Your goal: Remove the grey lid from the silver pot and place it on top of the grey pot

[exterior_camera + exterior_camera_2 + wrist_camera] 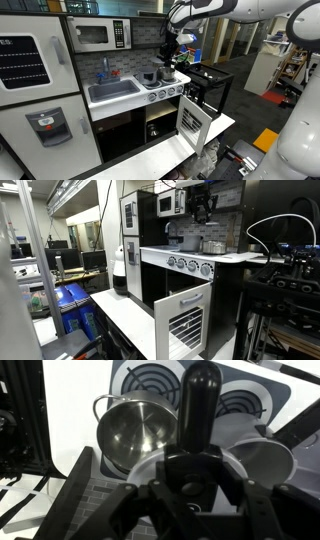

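Note:
In the wrist view the silver pot (pixel 135 435) stands open on the toy stove, its shiny inside showing. My gripper (pixel 195 485) is shut on the grey lid (pixel 148 468), which hangs under the fingers, clear of the silver pot and to its right. The grey pot (pixel 272 462) stands just right of the lid, partly hidden by it. A black handle (pixel 200 400) rises in front of the burners. In an exterior view my gripper (pixel 168 52) hovers above the two pots (pixel 158 75). It also shows high over the counter in an exterior view (pixel 203 210).
The toy kitchen has a sink (pixel 113 90) beside the stove (pixel 165 90), a microwave (pixel 95 35) above and an oven door (pixel 192 122) hanging open at the front. A brick-pattern back wall (pixel 95 495) lies close behind the pots. A cabinet door (pixel 185 320) stands open.

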Controlling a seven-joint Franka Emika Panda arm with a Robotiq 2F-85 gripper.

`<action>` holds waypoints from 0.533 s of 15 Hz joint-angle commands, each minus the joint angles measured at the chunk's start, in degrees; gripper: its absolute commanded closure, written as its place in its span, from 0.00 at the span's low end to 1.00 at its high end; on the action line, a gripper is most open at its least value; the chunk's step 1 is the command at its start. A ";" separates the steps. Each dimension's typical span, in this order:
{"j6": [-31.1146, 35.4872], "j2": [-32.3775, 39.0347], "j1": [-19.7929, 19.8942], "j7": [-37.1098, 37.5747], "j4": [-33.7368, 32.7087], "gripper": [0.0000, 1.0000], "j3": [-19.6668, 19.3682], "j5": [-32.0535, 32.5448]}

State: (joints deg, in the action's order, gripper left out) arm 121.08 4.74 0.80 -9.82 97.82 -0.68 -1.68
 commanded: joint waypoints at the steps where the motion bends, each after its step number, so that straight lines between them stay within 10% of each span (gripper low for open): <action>1: -2.26 1.59 -1.34 8.88 -2.41 0.70 0.93 0.25; 8: -8.73 3.94 -4.27 19.73 -6.36 0.70 2.55 0.68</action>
State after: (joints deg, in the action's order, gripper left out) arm 116.22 6.63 -2.94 7.38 95.05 1.32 -1.51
